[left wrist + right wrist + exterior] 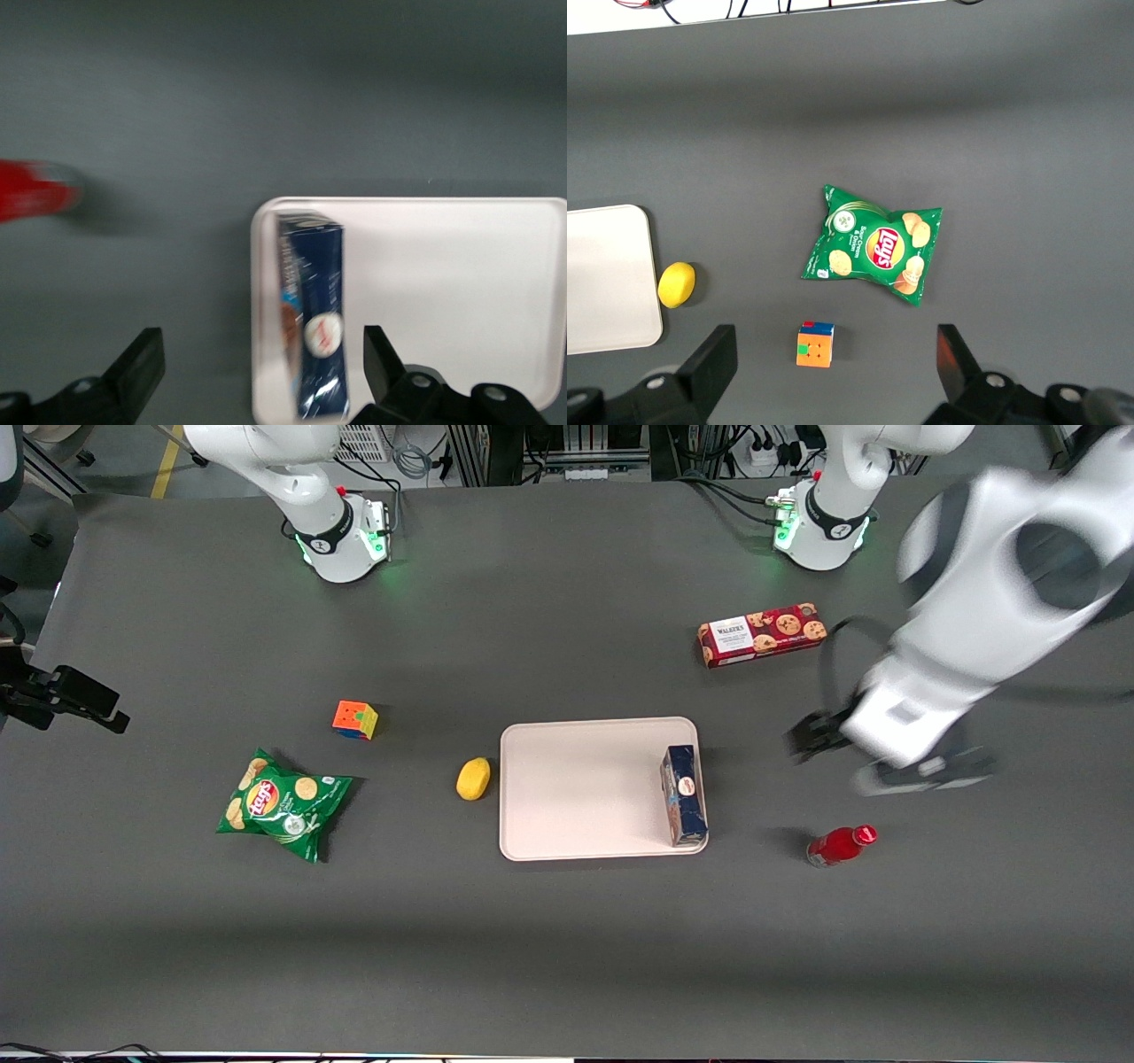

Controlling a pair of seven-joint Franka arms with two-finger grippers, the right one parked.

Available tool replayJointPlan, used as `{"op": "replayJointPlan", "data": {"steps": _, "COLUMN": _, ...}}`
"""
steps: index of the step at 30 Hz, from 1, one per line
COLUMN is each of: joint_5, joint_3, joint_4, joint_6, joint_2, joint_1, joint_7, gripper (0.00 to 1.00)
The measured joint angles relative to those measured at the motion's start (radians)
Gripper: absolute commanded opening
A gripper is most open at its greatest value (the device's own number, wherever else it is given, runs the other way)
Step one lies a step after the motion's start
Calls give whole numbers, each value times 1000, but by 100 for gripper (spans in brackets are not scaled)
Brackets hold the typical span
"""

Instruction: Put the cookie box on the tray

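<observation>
Standing cookie box (684,794) lengthwise along tray (576,788) edge

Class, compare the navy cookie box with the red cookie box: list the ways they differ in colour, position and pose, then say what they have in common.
Colour: the cookie box is dark navy; the red box is red with a white label.
Position: the cookie box stands on the tray, at its edge toward the working arm; the red box lies on the table, farther from the front camera.
Pose: the cookie box stands on a narrow side; the red box lies flat.
Shared: both are long cartons, untouched by the open gripper, which hangs above the table beside the tray.
</observation>
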Motion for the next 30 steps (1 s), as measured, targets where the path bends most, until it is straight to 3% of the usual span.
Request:
{"op": "replayJointPlan", "data": {"steps": 7, "joint_5": 27, "joint_3": 33, "joint_4": 9, "joint_6": -119, "joint_2": -59, "joint_1": 20, "joint_7": 99, "gripper": 100}}
{"op": "replayJointPlan", "data": {"steps": 22, "joint_5": 32, "joint_3": 36, "joint_4": -25, "joint_6": -289, "joint_2": -174, "joint_1": 161, "joint_7": 412, "gripper": 100}}
{"op": "replayJointPlan", "data": {"steps": 30, "joint_5": 33, "joint_3": -63, "joint_4": -169, "joint_6": -236, "joint_2": -255, "joint_1": 348, "joint_7": 568, "gripper": 100}}
